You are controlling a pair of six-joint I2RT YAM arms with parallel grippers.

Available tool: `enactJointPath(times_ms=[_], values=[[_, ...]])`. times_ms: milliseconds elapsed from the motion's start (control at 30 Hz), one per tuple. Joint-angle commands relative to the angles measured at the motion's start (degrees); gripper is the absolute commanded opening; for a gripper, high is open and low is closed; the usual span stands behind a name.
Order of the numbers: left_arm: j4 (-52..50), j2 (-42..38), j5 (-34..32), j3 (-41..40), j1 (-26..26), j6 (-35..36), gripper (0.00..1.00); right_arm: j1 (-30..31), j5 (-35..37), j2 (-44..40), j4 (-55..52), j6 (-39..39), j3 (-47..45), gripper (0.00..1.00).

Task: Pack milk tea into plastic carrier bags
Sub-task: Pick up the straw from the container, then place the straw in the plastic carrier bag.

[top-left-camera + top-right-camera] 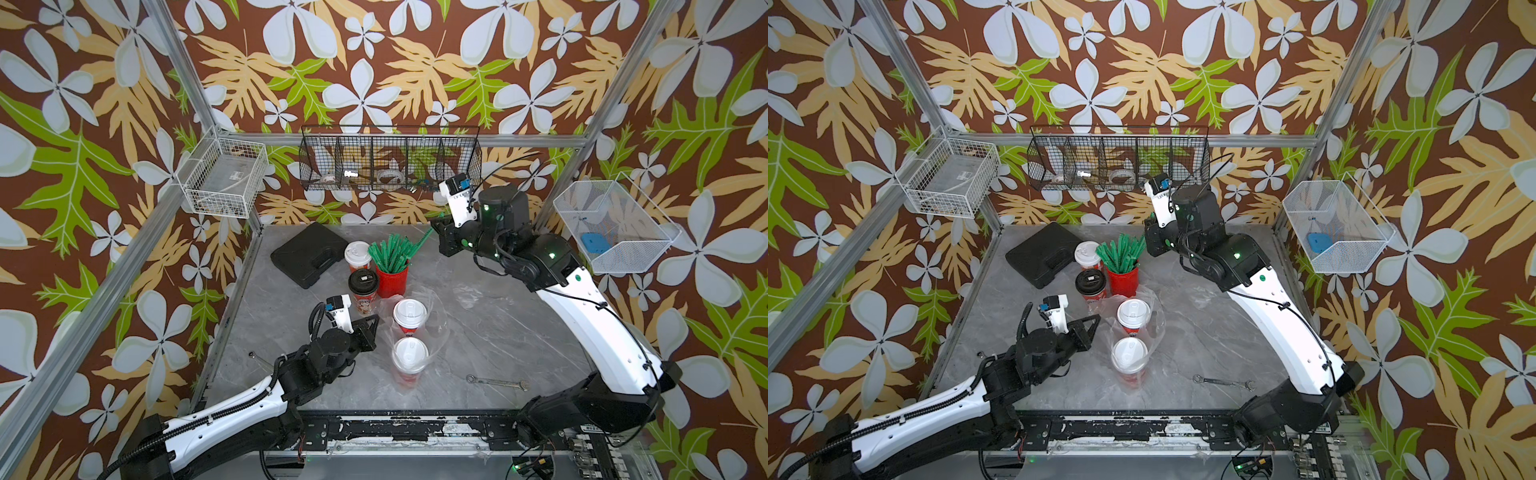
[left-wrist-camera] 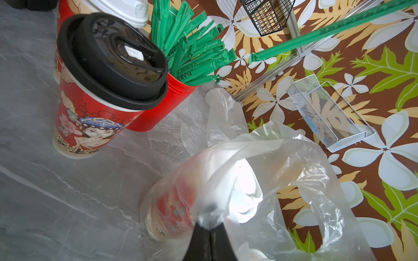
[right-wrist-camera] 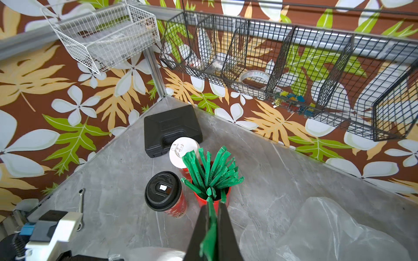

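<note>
left end effector [image 2: 209, 223] pinched film of the limp, slippery bag [image 2: 282, 158], right end effector [image 3: 212, 210] pinched a straw [image 3: 208, 239]; handle loop [image 2: 343, 214] looked the safest hold.

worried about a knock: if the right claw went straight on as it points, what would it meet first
Probably the green straws in the red pot; the right claw, shut on one straw, aims there. Depth unclear.

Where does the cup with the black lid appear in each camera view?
Top view: black-lid cup near the table's middle, beside the red straw pot.
Top view: the cup at the same spot.
Left wrist: close up, next to the pot.
Right wrist: seen from above, beside the pot.
Shared landmark: the straw pot.
</note>
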Motion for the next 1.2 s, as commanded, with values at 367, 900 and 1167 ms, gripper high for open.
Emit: enactJointPath(times_ms=[367, 900, 1167], values=[[0.29, 1.15, -1.21, 2.03, 0.04, 1.83, 0.0, 4.01, -13.35, -9.71, -2.72, 0.39, -6.66, 0.0], [0.18, 1.84, -1.74, 3.07, 0.03, 2.45, 0.0, 6.18, -15.6, -9.78, -6.78, -2.16, -10.55, 0.0], [-0.15, 2.22, -1.82, 3.17, 0.08, 2.11, 0.0, 6.25, -21.35, -13.59, -4.6, -3.5, -12.4, 0.0]])
